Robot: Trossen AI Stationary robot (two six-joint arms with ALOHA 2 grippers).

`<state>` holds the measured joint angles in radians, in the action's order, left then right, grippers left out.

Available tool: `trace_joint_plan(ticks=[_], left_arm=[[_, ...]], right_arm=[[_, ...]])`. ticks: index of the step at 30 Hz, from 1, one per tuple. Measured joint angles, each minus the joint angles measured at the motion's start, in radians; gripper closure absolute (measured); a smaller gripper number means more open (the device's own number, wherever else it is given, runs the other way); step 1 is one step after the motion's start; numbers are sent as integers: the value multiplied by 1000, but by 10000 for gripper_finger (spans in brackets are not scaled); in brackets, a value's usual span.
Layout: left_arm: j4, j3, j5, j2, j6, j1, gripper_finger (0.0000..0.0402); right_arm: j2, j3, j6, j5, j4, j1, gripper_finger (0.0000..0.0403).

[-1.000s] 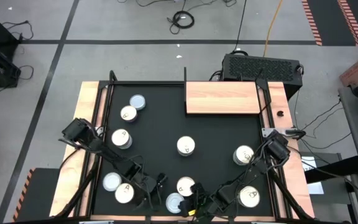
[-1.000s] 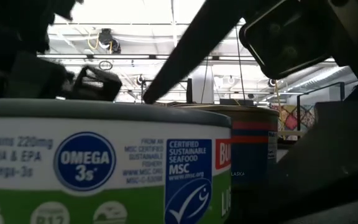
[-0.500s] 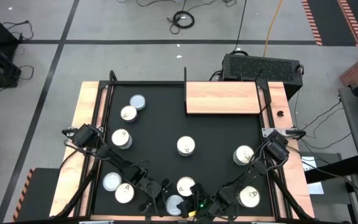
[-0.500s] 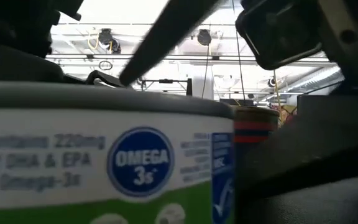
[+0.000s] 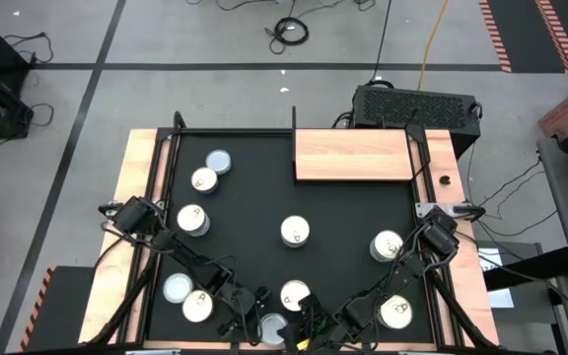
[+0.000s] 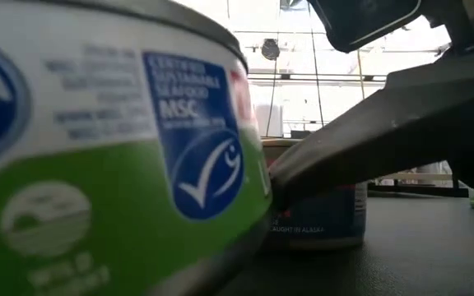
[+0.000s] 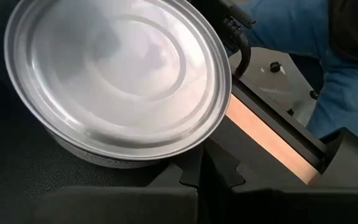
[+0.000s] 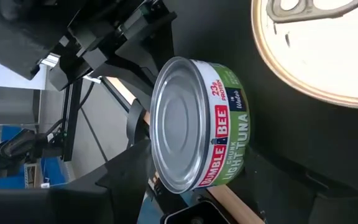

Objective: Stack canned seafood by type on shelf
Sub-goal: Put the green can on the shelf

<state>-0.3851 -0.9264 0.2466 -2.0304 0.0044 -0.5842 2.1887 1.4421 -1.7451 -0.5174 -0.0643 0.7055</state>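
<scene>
Overhead, the left gripper (image 5: pixel 261 330) sits at the table's near edge, fingers shut against a silver-topped tuna can (image 5: pixel 276 328); the right gripper (image 5: pixel 316 323) waits just beside it, jaws apart, holding nothing. The shelf (image 5: pixel 353 156) lies bare at the far right. At table level, the green-labelled can (image 6: pixel 113 156) appears tilted. Left wrist view: plain lid (image 7: pixel 117 74) (close up).

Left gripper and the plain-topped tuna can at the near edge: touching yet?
Touching. The left gripper's shut fingers are against the tuna can, which is tilted.
</scene>
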Motion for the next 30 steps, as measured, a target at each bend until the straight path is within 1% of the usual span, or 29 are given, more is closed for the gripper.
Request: trace_joint_plan(ticks=[8, 12, 18, 26, 30], left_arm=[[0, 0, 0, 0, -3, 1, 395], [-1, 1, 3, 0, -4, 2, 395], [-10, 2, 12, 0, -23, 5, 395], [-27, 3, 26, -1, -26, 17, 395], [-53, 2, 33, -3, -31, 25, 395]], right_arm=[[-24, 6, 13, -13, -4, 4, 156], [-38, 7, 28, -36, -16, 5, 156], [-37, 6, 60, -46, 9, -2, 156], [-40, 6, 94, -106, 8, -7, 156], [-40, 6, 111, -115, -1, -15, 156]])
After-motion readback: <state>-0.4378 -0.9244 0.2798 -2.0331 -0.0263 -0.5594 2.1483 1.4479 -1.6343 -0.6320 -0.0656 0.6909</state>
